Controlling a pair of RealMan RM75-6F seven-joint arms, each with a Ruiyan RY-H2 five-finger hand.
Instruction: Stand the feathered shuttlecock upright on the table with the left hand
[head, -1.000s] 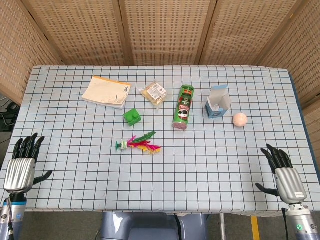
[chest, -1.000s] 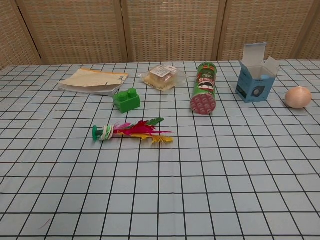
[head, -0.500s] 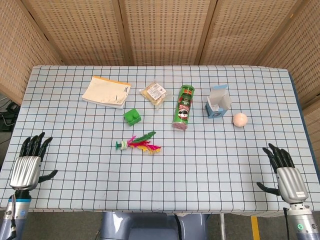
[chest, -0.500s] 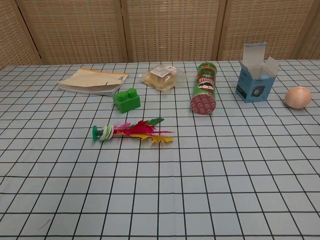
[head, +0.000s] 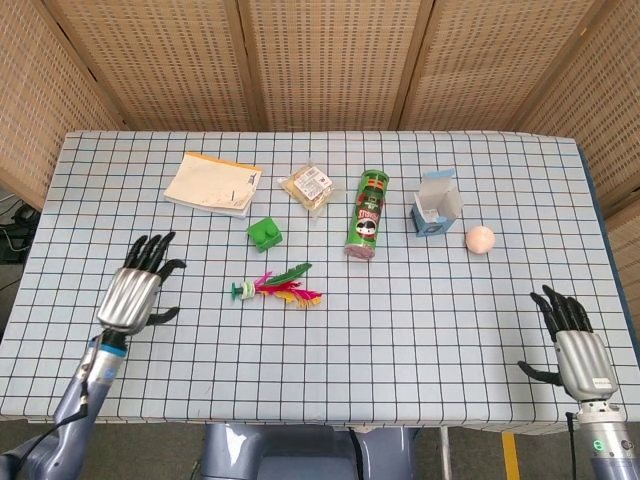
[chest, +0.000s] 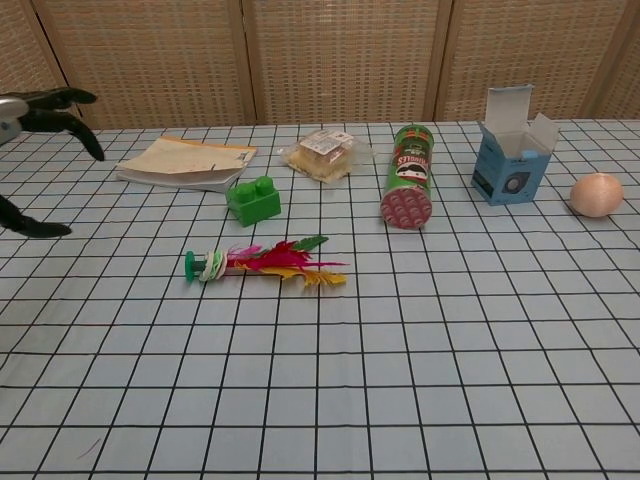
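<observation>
table w/ matt cloth cover, pale blue, black grid. screen behind: woven cane panels, rough, in wood frames. left hand & right hand: brushed metal backs, black plastic fingers. shuttlecock: soft feathers, green plastic base. block glossy plastic. can: glossy printed tube. box matt cardboard. notebook paper. snack pack shiny clear film. ball smooth, matt.

On the surface: one shuttlecock, one notepad, one green brick, one snack packet, one can, one box, one ball.
</observation>
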